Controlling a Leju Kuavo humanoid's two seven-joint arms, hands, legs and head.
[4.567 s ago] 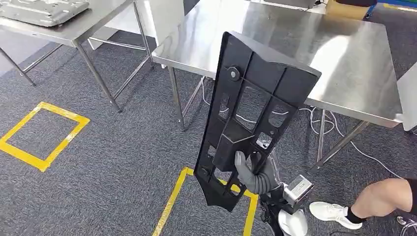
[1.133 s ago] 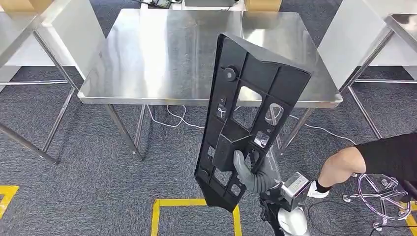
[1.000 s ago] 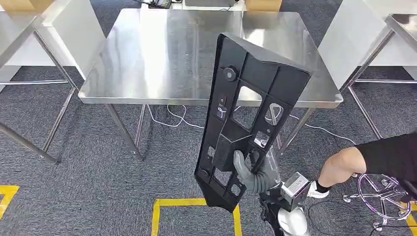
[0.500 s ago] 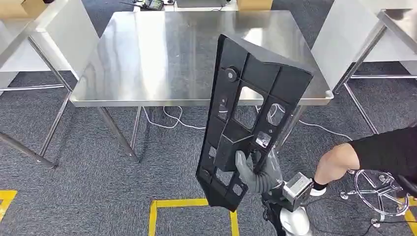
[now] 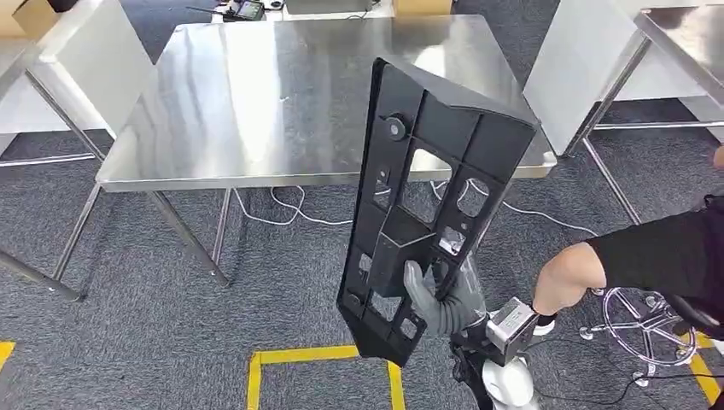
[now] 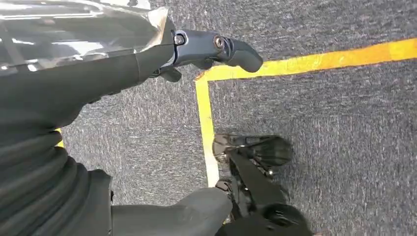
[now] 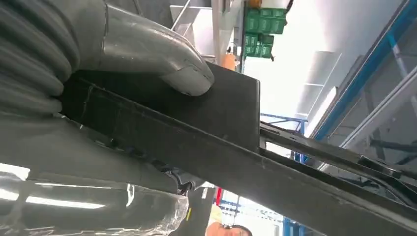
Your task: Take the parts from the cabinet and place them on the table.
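The long black plastic panel part with ribbed framing and cut-out windows [image 5: 427,213] stood nearly upright in the air, tilted slightly, in front of the near edge of the stainless steel desk [image 5: 256,102]. It did not touch the desk. A round black knob sat near its upper end. A small pale patch showed in the lower half of the panel; it was too small to tell what it was or to read any writing there.

The right robot hand [image 5: 444,303] gripped the panel at its lower portion, grey fingers wrapped through one of the openings. In the right wrist view the thick grey thumb [image 7: 162,59] pressed flat against a black face of the part.

The left robot hand [image 6: 216,49] hung above the grey carpet floor [image 5: 171,325], dark fingers extended and apart, holding nothing. Yellow tape lines [image 5: 316,354] marked a box outline on the carpet below the panel.

White cables [image 5: 282,213] lay on the floor under the desk. A person in a black shorts sat at the right, near a chrome stool base [image 5: 649,320]. Further steel desks stood to the left and right. Green stacked crates appeared in the right wrist view; no lettering on them could be read.
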